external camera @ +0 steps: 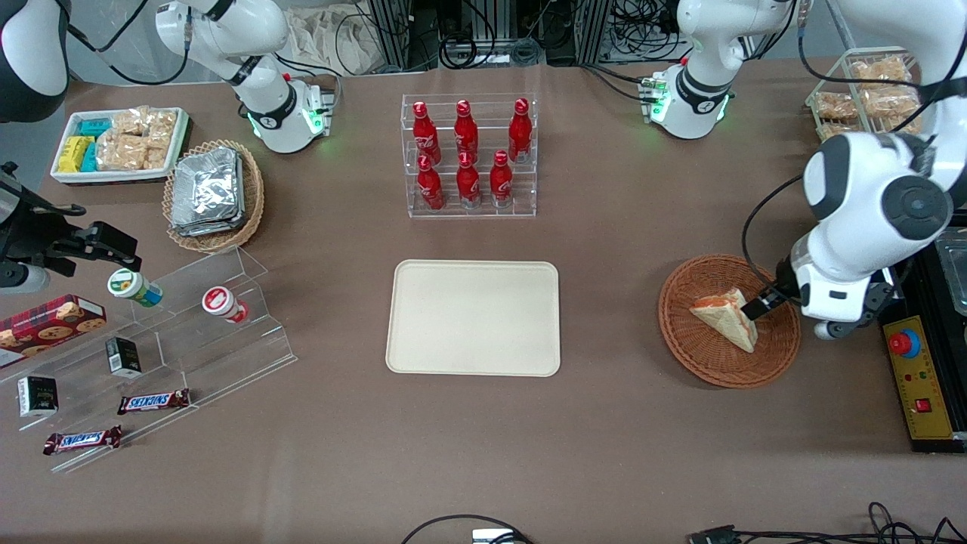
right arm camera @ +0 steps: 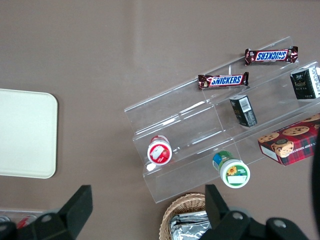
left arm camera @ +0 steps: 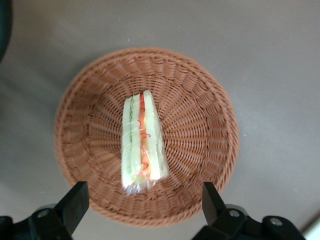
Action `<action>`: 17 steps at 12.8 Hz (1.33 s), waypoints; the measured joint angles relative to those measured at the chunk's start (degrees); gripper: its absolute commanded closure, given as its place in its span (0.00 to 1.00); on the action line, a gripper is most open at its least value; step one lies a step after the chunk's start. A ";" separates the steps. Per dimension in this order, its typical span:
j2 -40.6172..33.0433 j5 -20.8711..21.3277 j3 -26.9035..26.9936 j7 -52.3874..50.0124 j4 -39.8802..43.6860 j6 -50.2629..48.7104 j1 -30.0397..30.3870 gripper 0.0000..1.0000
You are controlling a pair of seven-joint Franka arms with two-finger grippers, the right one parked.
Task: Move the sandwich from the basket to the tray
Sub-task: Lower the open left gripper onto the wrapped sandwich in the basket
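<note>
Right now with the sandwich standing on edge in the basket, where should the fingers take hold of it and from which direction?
Grip the sandwich across its two flat bread faces near the middle, coming straight down from above. It stands in the basket with the filling edge up, so its narrow thickness likely fits between the fingers. The open gripper hangs over the basket with a finger either side of the wedge's line.

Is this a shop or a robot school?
Probably a robot lab set up like a pretend snack shop: red bottles on a clear rack, Snickers bars, cables on the floor. The open pincer hovers over the sandwich in its basket.
</note>
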 measured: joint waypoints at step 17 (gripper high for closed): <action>10.23 -0.07 0.03 -9.97 -3.50 11.55 1.30 1.00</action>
